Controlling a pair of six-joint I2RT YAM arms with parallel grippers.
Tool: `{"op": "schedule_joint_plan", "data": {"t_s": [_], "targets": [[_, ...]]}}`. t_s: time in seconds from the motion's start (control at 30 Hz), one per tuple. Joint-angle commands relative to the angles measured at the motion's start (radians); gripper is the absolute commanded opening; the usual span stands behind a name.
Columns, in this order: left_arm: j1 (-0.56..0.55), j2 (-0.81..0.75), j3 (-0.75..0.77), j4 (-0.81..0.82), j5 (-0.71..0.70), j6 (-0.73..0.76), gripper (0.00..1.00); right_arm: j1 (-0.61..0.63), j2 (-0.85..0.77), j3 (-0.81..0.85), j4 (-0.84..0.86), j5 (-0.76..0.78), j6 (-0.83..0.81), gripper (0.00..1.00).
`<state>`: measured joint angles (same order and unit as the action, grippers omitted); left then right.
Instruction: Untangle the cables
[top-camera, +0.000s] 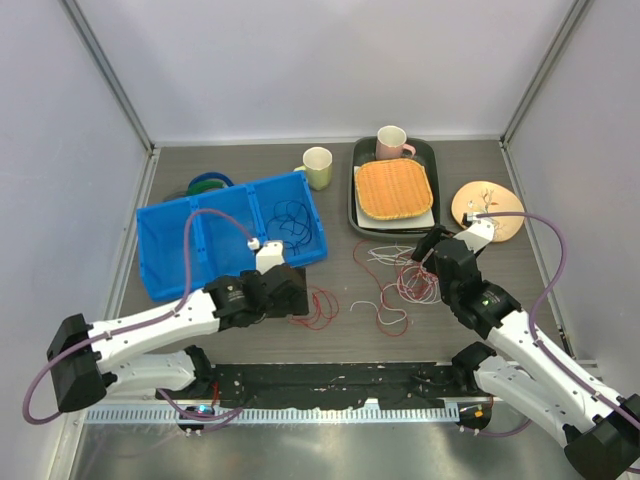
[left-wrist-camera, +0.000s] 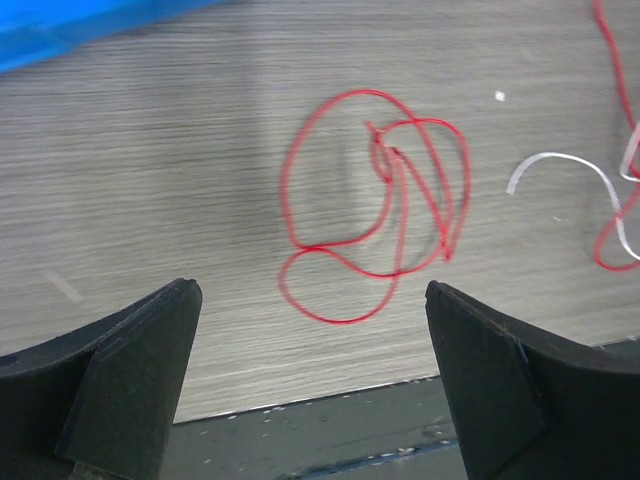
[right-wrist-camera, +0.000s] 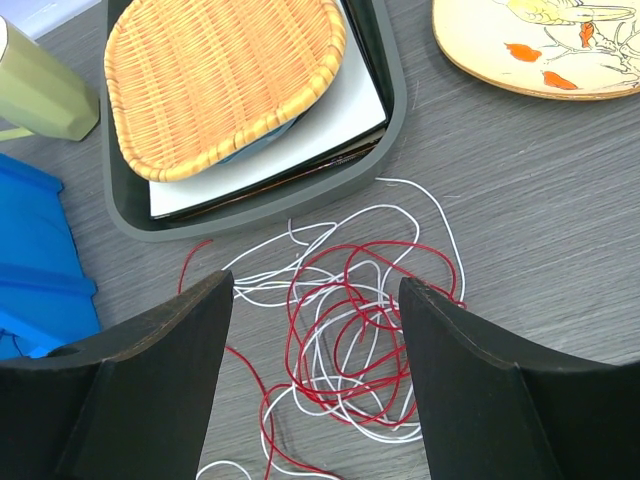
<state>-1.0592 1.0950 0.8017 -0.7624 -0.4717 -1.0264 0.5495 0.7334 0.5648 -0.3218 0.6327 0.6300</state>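
Close to the table's (top-camera: 250, 160) front edge, just in front of the blue bin's right end, a lone red cable (left-wrist-camera: 385, 160) looped flat under the wide-open, empty left gripper (left-wrist-camera: 310, 288), bare surface all round. Further right, just below the grey tray (right-wrist-camera: 260, 212), a red-and-white tangle (right-wrist-camera: 345, 330) sprawled without clear long axis under the right gripper (right-wrist-camera: 315, 283), jaws parted, holding nothing. Dark blue cable (top-camera: 290, 215) coiled inside the bin.

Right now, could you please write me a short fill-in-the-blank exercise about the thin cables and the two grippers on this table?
1. The left gripper hangs with its jaws ____ above a lone loop of thin red cable.
2. The thin dark blue cable lies inside the ____ plastic bin.
3. Below the right gripper lies a tangle of thin red and ____ cables.
Missing words: open; blue; white.
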Motion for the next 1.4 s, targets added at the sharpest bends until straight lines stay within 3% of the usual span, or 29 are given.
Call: {"op": "schedule_joint_plan", "data": {"t_s": [0.0, 0.13, 0.37, 0.5, 0.8, 1.0, 1.07, 1.2, 1.37], "targets": [[-0.001, 0.049, -0.027, 0.285, 0.174, 0.103, 1.0, 0.0, -0.009, 0.027, 0.032, 0.001, -0.007, 0.73], [-0.001, 0.17, 0.008, 0.354, 0.145, 0.124, 1.0, 0.0, -0.006, 0.024, 0.044, -0.025, -0.016, 0.73], [-0.001, 0.48, 0.151, 0.236, 0.055, 0.138, 1.0, 0.0, -0.005, 0.024, 0.05, -0.036, -0.026, 0.73], [-0.001, 0.569, 0.205, 0.169, 0.025, 0.132, 1.0, 0.001, -0.003, 0.023, 0.053, -0.041, -0.027, 0.73], [-0.001, 0.64, 0.175, 0.258, 0.145, 0.149, 0.98, 0.001, 0.011, 0.023, 0.059, -0.041, -0.029, 0.73], [-0.001, 0.664, 0.156, 0.259, 0.162, 0.137, 0.54, 0.001, 0.008, 0.021, 0.059, -0.036, -0.029, 0.73], [-0.001, 0.675, 0.152, 0.259, 0.166, 0.132, 0.45, 0.001, 0.001, 0.02, 0.059, -0.034, -0.027, 0.73], [-0.001, 0.687, 0.152, 0.256, 0.165, 0.117, 0.0, 0.001, -0.003, 0.018, 0.059, -0.031, -0.026, 0.73], [-0.001, 0.628, 0.122, 0.311, 0.162, 0.121, 0.0, 0.0, -0.015, 0.015, 0.059, -0.027, -0.027, 0.73]]}}
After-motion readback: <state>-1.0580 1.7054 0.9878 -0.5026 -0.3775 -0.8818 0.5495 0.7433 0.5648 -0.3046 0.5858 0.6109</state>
